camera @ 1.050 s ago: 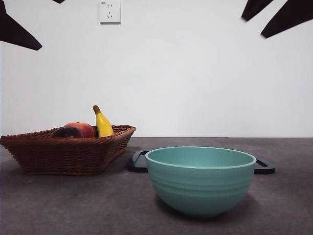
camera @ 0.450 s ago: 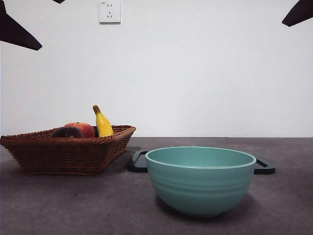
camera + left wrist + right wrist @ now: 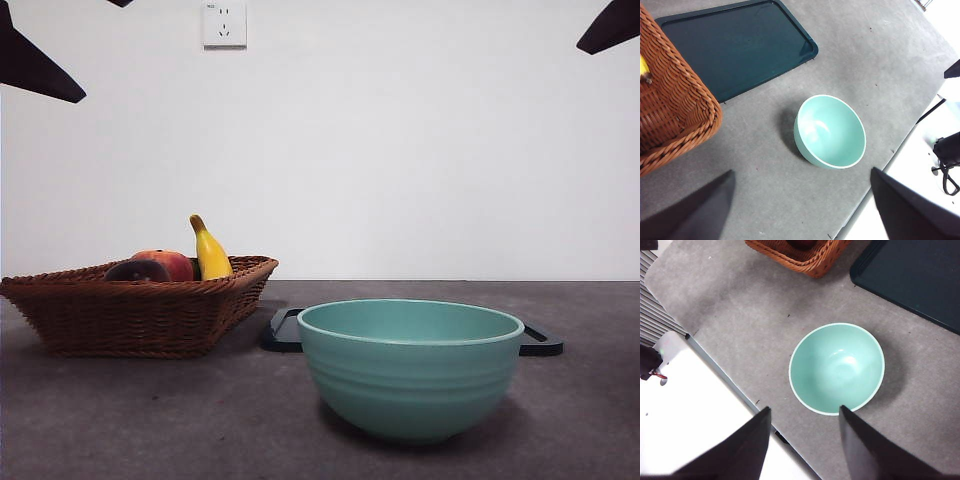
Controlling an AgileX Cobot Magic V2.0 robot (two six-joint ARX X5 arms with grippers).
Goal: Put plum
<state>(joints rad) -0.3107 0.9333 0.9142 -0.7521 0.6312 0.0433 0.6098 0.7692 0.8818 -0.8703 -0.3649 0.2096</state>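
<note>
The plum point(image 3: 137, 270) sits in the wicker basket point(image 3: 130, 315) beside the apple-like fruit point(image 3: 170, 262) and banana point(image 3: 208, 250) — not yet picked — so both grippers point(image 3: 800, 210) point(image 3: 802, 442) hang high, jaws spread and holding nothing, above the empty teal bowl point(image 3: 410, 370).

A plain white wall point(image 3: 420, 150) is standing behind the grey, speckled counter point(image 3: 150, 420), carrying a white power socket point(image 3: 224, 23) high up, with soft, even light falling over everything.
</note>
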